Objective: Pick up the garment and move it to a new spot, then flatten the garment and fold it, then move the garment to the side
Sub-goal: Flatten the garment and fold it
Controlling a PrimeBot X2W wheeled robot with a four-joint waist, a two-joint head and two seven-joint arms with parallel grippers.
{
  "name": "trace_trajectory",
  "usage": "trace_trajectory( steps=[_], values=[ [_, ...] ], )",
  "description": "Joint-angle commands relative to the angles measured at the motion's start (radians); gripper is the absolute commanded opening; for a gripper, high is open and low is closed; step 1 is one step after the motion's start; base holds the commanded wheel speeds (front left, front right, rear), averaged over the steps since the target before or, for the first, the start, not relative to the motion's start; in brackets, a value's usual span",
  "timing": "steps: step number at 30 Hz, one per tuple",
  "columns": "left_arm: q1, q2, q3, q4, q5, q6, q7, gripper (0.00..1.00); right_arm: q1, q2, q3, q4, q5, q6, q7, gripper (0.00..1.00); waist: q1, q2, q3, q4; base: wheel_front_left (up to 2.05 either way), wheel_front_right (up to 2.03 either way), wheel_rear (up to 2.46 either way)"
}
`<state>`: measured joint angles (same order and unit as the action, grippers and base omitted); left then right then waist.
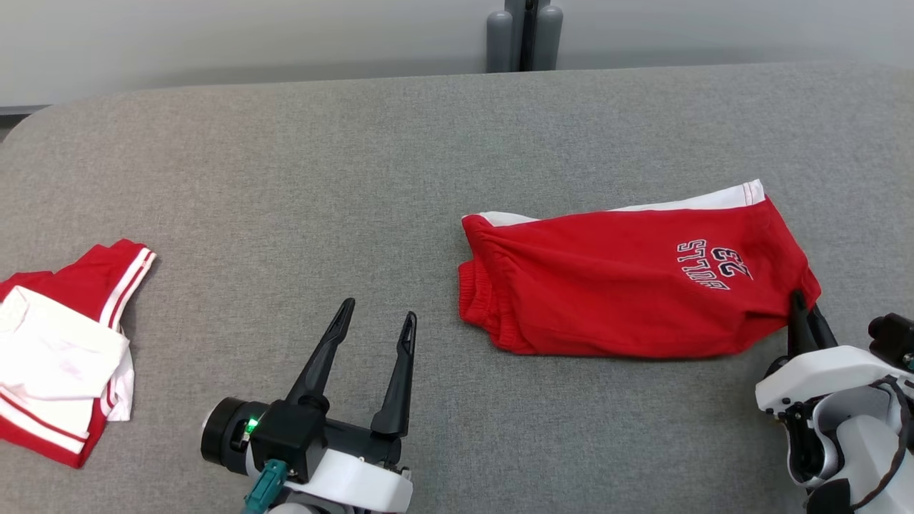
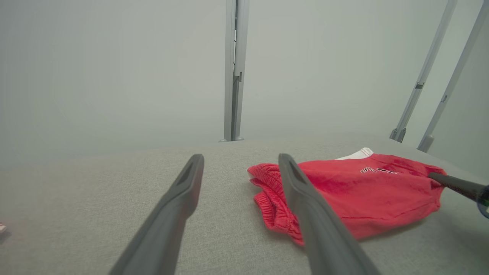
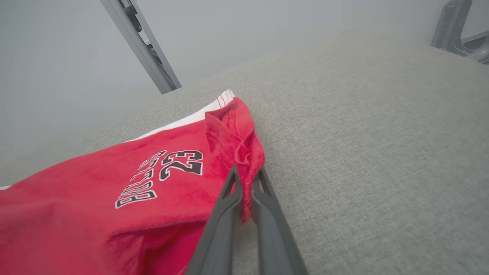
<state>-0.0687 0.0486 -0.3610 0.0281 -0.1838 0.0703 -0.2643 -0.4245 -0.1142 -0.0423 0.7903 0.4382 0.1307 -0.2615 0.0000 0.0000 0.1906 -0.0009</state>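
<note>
While lying folded flat on the right side of the grey table (image 1: 357, 178), red shorts (image 1: 607, 293): soft, light, limp; likely thin knit. Best hold: hem (image 1: 789, 239) or waistband (image 1: 477, 289). Right gripper (image 1: 801, 303) clamped on hem's near corner; left gripper (image 1: 379, 309) spread wide, empty, near waistband.

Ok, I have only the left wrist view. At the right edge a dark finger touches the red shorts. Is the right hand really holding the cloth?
Observer: Yes. In the right wrist view the right hand is shut on a bunched corner of the red shorts, with the cloth pinched in it.
Operator: Good. What does the print on them say?
Observer: BULLS 23, in dark letters with a white outline.
Operator: Is another garment on the table?
Observer: Yes. The head view shows a crumpled red and white garment at the robot's far left, apart from the shorts.
</note>
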Motion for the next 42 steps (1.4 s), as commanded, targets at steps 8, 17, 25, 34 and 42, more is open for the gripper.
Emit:
trace_trajectory(
  steps=[8, 17, 25, 34, 42],
  values=[
    [-0.010, 0.004, 0.001, 0.004, -0.012, 0.006, 0.001, 1.00, 0.018, 0.006, 0.001, -0.136, -0.073, 0.000, -0.006, 0.00, 0.0000, 0.0000, -0.006, 0.045, 0.00, 0.00, 0.00],
    [0.000, 0.004, -0.005, 0.005, -0.022, 0.013, 0.001, 1.00, 0.041, 0.041, 0.118, -0.273, -0.170, 0.000, -0.005, 0.00, 0.0000, 0.0000, -0.022, 0.098, 0.00, 0.00, 0.00],
    [-0.004, 0.004, -0.010, 0.009, -0.027, 0.017, 0.001, 1.00, 0.008, 0.056, 0.228, -0.276, -0.154, 0.000, 0.001, 0.00, 0.0000, 0.0000, -0.022, 0.146, 0.00, 0.00, 0.00],
    [-0.002, 0.004, -0.009, 0.012, -0.036, 0.024, 0.001, 1.00, 0.018, 0.061, 0.456, -0.226, -0.127, 0.000, 0.052, 0.00, 0.0000, 0.0000, -0.018, 0.196, 0.00, 0.00, 0.00],
    [0.004, 0.004, -0.012, 0.019, -0.041, 0.027, 0.001, 1.00, 0.041, 0.061, 0.519, -0.206, -0.053, 0.000, 0.088, 0.44, 0.0000, 0.0000, -0.029, 0.189, 0.00, 0.00, 0.00]
  ],
)
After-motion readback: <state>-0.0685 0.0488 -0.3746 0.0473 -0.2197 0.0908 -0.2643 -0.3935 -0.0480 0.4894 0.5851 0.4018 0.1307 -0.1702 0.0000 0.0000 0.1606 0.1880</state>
